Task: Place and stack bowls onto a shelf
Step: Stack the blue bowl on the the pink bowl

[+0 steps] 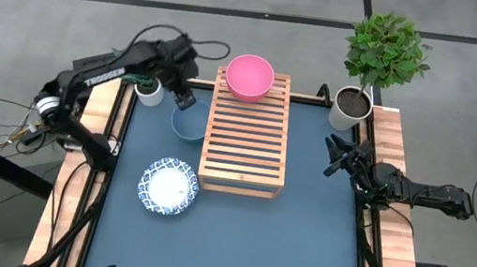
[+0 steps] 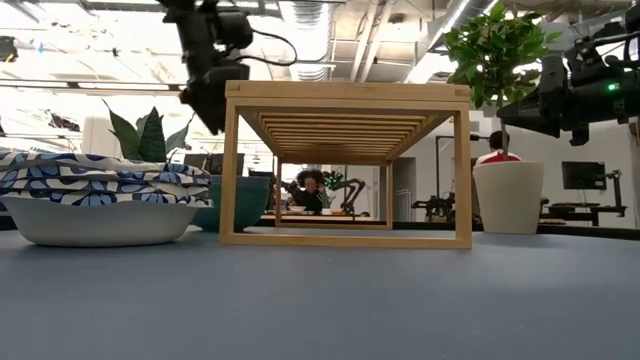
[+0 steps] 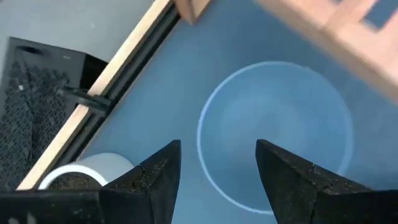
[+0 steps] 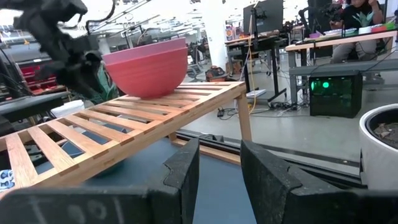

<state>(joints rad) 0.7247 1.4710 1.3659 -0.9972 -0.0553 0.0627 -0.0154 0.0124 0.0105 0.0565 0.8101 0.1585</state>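
The pink bowl point(image 1: 249, 75) stands on the far end of the slatted wooden shelf point(image 1: 246, 139); it also shows in the right wrist view point(image 4: 147, 67). The teal-green bowl point(image 1: 189, 124) rests on the blue tabletop beside the shelf's left side, seen from above in the left wrist view point(image 3: 273, 134). The two blue-and-white patterned bowls point(image 1: 169, 187) sit nested on the table, nearer and left. My left gripper point(image 1: 185, 99) hovers open above the teal bowl's far rim. My right gripper point(image 1: 333, 157) is open and empty at the table's right edge.
A small white pot point(image 1: 149, 91) stands by the far left edge next to my left gripper. A large white pot with a leafy plant point(image 1: 354, 103) stands at the far right corner. People sit in the room beyond the table.
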